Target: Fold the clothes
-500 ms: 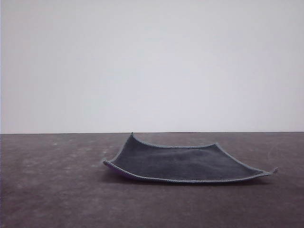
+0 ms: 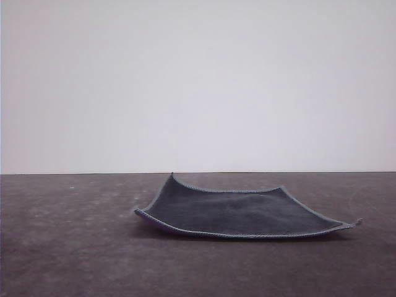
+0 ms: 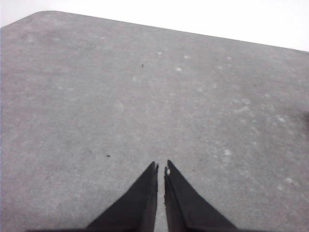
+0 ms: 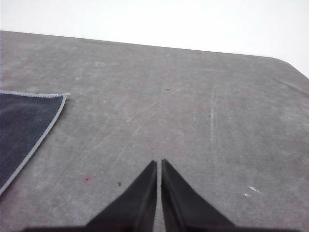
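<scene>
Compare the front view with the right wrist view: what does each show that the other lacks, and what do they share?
Front view alone: the whole cloth, lying unfolded with its dark face up, its corners curled off the table, a sliver of purple under its near left edge, and a pale wall behind.

Right wrist view alone: the right gripper, shut, over bare table beside the cloth, plus a small red spot on the tabletop.

Both: the grey table and the cloth's dark face with its light stitched hem.

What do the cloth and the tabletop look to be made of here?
The cloth looks like soft matte microfibre or fleece: dark charcoal, fuzzy, light stitched hem, corners curling up. The tabletop seems a hard grey matte laminate or similar, going by its fine scratches and pale specks.
</scene>
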Available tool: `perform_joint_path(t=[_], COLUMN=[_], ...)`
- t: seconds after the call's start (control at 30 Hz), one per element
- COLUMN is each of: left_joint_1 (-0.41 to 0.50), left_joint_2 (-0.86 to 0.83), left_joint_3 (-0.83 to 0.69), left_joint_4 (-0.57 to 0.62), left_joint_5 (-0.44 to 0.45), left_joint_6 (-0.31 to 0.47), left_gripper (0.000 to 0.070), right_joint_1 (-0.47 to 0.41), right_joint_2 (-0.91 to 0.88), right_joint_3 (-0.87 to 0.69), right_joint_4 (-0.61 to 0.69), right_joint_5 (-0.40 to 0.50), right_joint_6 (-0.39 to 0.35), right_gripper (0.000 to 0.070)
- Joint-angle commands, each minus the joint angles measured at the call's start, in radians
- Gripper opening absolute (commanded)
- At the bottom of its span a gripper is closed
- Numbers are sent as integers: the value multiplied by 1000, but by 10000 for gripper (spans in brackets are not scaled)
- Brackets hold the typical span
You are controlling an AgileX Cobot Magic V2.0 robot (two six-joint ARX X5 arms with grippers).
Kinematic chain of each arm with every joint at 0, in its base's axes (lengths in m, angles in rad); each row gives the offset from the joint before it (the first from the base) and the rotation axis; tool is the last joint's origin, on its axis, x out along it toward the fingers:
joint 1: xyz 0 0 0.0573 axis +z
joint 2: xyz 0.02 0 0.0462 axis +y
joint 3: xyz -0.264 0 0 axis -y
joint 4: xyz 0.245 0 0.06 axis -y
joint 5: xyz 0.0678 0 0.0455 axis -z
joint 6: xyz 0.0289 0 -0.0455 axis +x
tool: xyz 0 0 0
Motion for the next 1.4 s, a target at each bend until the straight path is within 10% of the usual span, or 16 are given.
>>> perform_joint_path(t=[0.0,0.4,1.37], left_joint_1=[0,0,-23], left_joint_2=[-1,58,1232], left_joint_3=[-13,120,860], left_joint_4=[4,5,34], left_joint_5=[-2,-3,130], left_joint_6=[-5,-183,38], left_gripper=[16,14,15], right_joint_1=[-2,-1,19], right_joint_2=[-2,40,1148], right_joint_3=[-5,123,888], right_joint_4=[11,-23,-114], right_joint_5=[-1,0,-144], right_joint_6=[24,258,85], right_gripper=[12,4,4])
